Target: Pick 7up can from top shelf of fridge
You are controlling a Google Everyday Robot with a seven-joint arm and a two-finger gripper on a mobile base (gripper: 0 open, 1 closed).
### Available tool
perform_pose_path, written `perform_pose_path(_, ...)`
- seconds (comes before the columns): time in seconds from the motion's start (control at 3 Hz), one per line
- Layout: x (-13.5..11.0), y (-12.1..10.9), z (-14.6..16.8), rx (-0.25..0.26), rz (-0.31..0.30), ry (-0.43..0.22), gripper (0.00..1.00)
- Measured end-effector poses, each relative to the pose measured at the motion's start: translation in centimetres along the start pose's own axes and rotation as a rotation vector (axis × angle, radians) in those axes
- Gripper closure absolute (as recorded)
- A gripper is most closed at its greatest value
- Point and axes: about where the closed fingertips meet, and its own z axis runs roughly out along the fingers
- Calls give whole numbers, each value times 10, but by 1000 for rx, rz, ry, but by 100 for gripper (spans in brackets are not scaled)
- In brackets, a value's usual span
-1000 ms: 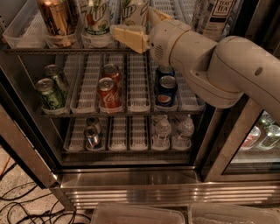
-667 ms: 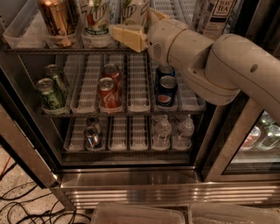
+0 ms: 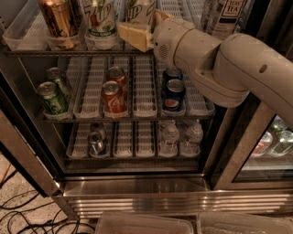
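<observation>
Your gripper point(image 3: 145, 28) is at the top shelf point(image 3: 27, 52) of the fridge point(image 3: 137, 192), against a 7up can point(image 3: 139, 10). The claw is partly open and closing; I cannot tell whether it grips. A second 7up can point(image 3: 100, 20) stands just left, with a gold-brown can point(image 3: 59, 18) beyond it. The arm point(image 3: 238, 64) covers part of the rack below, which holds Coke cans point(image 3: 113, 96) and Pepsi cans point(image 3: 174, 93). Cables point(image 3: 18, 215) lie on the floor.

7up can point(image 3: 141, 9): top cut off, base hidden behind gripper point(image 3: 137, 33) (on top shelf point(image 3: 32, 53)).
</observation>
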Motion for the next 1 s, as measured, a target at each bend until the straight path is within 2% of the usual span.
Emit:
perform_pose_path(0.33,0,0,0,0,0,0,89)
perform_pose_path(0.67,0,0,0,0,0,0,100)
perform_pose_path(1.0,0,0,0,0,0,0,100)
